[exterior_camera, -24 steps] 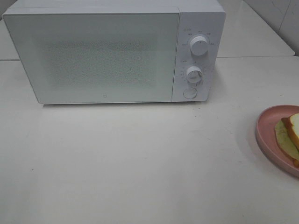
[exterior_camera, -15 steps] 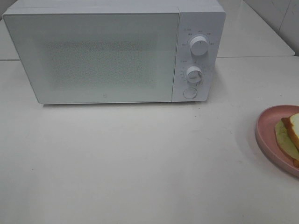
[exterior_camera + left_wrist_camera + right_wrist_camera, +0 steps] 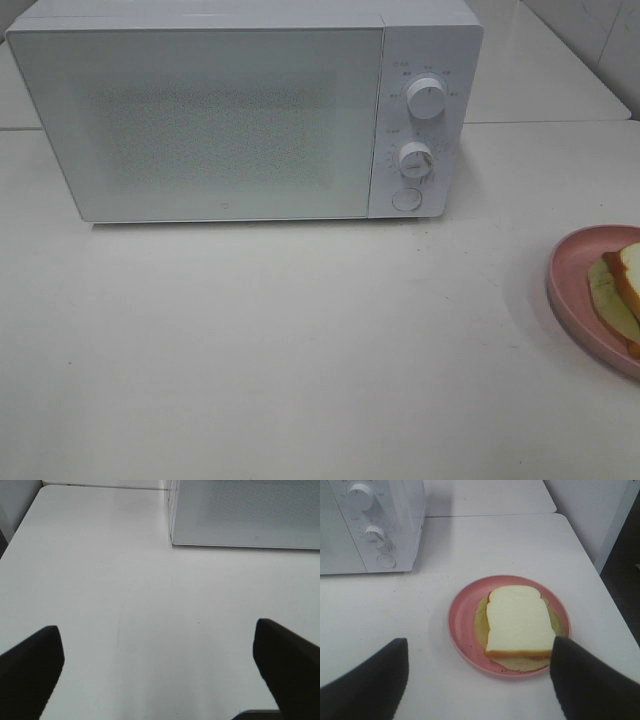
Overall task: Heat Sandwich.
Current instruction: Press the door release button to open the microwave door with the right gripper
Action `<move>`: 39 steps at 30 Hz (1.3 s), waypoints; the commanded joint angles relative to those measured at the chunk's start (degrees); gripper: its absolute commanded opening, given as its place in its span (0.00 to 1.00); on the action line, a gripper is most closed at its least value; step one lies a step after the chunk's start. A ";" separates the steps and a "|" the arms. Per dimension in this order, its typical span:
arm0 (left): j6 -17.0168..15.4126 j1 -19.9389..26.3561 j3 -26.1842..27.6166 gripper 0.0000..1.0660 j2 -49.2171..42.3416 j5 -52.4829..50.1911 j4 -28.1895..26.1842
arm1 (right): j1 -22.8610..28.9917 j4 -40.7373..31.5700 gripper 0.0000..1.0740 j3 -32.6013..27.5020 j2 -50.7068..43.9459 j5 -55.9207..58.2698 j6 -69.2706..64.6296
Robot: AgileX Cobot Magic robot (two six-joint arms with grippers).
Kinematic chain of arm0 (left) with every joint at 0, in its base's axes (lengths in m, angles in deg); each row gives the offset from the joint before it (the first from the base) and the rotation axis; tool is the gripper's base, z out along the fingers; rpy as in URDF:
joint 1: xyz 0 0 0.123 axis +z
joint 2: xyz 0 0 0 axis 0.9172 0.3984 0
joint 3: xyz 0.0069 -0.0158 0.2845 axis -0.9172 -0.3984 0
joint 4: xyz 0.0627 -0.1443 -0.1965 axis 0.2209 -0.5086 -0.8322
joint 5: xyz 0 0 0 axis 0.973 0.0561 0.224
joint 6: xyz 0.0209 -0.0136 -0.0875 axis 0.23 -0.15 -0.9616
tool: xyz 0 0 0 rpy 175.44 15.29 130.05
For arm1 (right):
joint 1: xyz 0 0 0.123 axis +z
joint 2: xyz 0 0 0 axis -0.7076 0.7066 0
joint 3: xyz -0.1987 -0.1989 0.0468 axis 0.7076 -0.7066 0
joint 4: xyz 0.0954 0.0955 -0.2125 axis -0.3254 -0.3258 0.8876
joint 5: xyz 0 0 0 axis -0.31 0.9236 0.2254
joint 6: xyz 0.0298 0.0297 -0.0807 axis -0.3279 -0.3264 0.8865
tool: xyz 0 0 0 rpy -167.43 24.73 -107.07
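While the left gripper (image 3: 157, 630) and right gripper (image 3: 480, 644) hang spread wide and empty, the sandwich (image 3: 519, 621) lies on its pink plate (image 3: 461, 630).
The plate sits on the table (image 3: 300, 340), right of the closed microwave (image 3: 200, 120), with the right gripper pointed at it.

The sandwich (image 3: 517, 622) lies flat on a round pink plate (image 3: 460, 630). Its top slice is white bread with a thin tan crust showing along the edges. Beneath it, a pale yellow-green filling spreads out past the bread on several sides. It sits near the middle of the plate and covers about half its width. The plate rests on the white surface (image 3: 380, 605), to the right of the microwave (image 3: 200, 120) and well apart from it. The high view cuts the sandwich off at its right edge.
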 commanded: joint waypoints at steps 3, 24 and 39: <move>-0.52 -0.11 -0.11 0.92 -1.38 -0.69 0.00 | -0.34 0.00 0.70 0.69 3.27 -4.64 -0.63; -0.52 -0.11 -0.11 0.92 -1.38 -0.69 0.00 | -0.34 0.00 0.70 0.34 24.06 -26.59 -0.63; -0.52 -0.11 -0.11 0.92 -1.38 -0.69 0.00 | -0.34 0.00 0.70 0.34 39.48 -47.38 -0.74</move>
